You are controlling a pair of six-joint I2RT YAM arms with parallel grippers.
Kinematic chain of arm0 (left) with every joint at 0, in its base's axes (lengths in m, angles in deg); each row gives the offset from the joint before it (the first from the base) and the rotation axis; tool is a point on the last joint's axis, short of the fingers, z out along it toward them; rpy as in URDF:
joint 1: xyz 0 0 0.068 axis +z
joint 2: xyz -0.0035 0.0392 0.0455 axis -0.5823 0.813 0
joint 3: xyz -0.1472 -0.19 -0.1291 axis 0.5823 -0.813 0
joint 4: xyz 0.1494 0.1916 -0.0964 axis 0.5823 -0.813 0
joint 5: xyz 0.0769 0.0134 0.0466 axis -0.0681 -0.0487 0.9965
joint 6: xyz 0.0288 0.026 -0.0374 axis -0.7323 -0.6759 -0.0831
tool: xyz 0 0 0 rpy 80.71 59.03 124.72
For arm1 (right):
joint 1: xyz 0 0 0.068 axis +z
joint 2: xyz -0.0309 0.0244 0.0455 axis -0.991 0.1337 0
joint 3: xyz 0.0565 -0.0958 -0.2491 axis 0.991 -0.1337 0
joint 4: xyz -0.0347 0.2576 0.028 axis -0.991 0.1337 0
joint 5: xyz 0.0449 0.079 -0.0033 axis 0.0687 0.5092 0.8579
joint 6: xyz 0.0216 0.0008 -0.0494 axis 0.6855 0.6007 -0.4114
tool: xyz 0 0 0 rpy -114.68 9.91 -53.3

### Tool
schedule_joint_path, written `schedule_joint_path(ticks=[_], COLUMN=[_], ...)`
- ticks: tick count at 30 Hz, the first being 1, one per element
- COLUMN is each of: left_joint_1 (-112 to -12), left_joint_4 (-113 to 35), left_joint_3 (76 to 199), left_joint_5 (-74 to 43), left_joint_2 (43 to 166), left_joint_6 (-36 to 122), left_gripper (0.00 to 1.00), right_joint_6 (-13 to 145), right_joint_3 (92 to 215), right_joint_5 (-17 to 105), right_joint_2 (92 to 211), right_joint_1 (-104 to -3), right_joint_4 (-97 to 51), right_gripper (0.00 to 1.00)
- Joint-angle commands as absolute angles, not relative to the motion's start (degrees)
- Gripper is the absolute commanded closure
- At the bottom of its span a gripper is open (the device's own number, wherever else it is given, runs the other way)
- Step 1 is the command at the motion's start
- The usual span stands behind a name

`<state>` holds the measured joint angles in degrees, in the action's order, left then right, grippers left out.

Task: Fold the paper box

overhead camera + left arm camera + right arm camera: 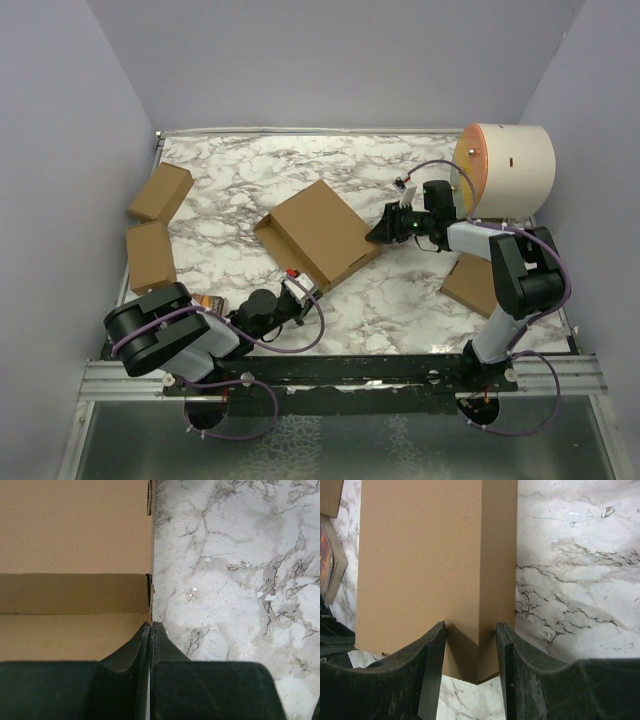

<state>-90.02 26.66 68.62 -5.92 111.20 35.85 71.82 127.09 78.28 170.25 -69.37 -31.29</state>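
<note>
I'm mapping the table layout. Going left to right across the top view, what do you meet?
Two small cardboard boxes → paper box → right gripper → cream cylinder.

The paper box [320, 235] was plain brown cardboard, matt and fine-grained. The surface [240, 165] beneath the paper box looked like white marble with grey veins, smooth, with a faint sheen. Fingers [432, 675] of the right hand [470, 632] at the paper box were black, matt, speckled, plastic-looking. The smaller boxes [160, 192] left of the paper box showed the same matt brown cardboard. The cylinder [515, 170] to its right looked cream, smooth, matt.
</note>
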Motion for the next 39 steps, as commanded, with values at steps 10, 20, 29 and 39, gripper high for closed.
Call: schedule_joint_path(ticks=[10,20,29,39], left_joint_1=[-89.9,-89.5,-89.1,-89.1], left_joint_4=[25.2,19.1,21.9,23.7], left_joint_3=[69.8,72.0,69.5,69.1], left_joint_5=[-7.4,-6.9,-6.1,-6.5], left_joint_2=[111.6,109.2,109.2,110.1], left_joint_6=[38.2,39.7,40.7,41.0], left_gripper=[1.00,1.00,1.00,1.00], right_joint_6=[69.0,69.0,68.8,68.8], right_joint_3=[126.7,126.7,126.8,126.8], right_joint_5=[72.4,72.5,71.6,71.7], right_joint_2=[173.2,173.3,173.4,173.5], right_joint_1=[-69.6,-69.5,-69.5,-69.4], right_joint_4=[-28.8,-28.8,-28.5,-28.5], right_gripper=[0.57,0.58,0.58,0.58])
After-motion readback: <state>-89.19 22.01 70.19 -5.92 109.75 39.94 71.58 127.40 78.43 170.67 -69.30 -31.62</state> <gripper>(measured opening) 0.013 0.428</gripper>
